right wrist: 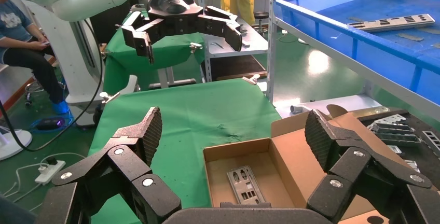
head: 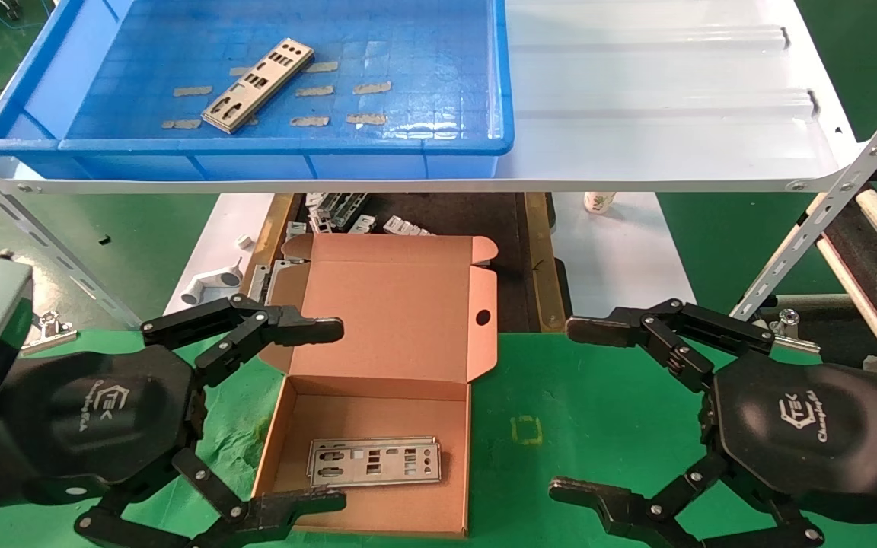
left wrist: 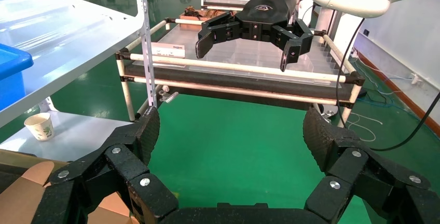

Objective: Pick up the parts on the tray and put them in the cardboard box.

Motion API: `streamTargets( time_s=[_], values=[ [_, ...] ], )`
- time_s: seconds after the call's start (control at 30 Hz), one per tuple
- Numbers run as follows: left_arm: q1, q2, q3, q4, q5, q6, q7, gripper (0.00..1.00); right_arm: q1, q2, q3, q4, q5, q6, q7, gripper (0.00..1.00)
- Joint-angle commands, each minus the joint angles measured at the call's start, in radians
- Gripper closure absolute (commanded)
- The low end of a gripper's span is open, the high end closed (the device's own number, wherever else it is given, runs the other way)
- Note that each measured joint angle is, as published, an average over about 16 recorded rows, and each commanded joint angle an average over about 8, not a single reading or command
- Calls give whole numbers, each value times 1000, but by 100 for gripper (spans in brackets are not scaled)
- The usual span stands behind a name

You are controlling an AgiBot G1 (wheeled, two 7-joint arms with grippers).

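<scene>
1. Silver plate (head: 258,84), thin and punched with rectangular and round cutouts, lies diagonally on the gridded floor of the blue tray (head: 256,156) among beige tape strips.
2. Stacked plates (head: 374,461) lie flat inside the open cardboard box (head: 400,304) on the green table (head: 598,411).
3. Left gripper (head: 336,415) hangs over the box, jaws spread wide.
4. Right gripper (head: 568,411) hovers beside the box, jaws apart and empty.
</scene>
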Motion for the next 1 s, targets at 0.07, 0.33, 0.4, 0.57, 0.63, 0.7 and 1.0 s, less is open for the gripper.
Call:
streamTargets(
  time_s=[0.07, 0.33, 0.4, 0.57, 0.63, 0.7, 1.0],
  values=[
    [0, 0, 0, 0, 0, 0, 0, 0, 0, 0, 0, 0, 0, 0, 0, 0],
    [0, 0, 0, 0, 0, 0, 0, 0, 0, 0, 0, 0, 0, 0, 0, 0],
    [0, 0, 0, 0, 0, 0, 0, 0, 0, 0, 0, 0, 0, 0, 0, 0],
    [0, 0, 0, 0, 0, 0, 0, 0, 0, 0, 0, 0, 0, 0, 0, 0],
    [0, 0, 0, 0, 0, 0, 0, 0, 0, 0, 0, 0, 0, 0, 0, 0],
    [0, 0, 0, 0, 0, 0, 0, 0, 0, 0, 0, 0, 0, 0, 0, 0],
    [0, 0, 0, 0, 0, 0, 0, 0, 0, 0, 0, 0, 0, 0, 0, 0]
  ],
)
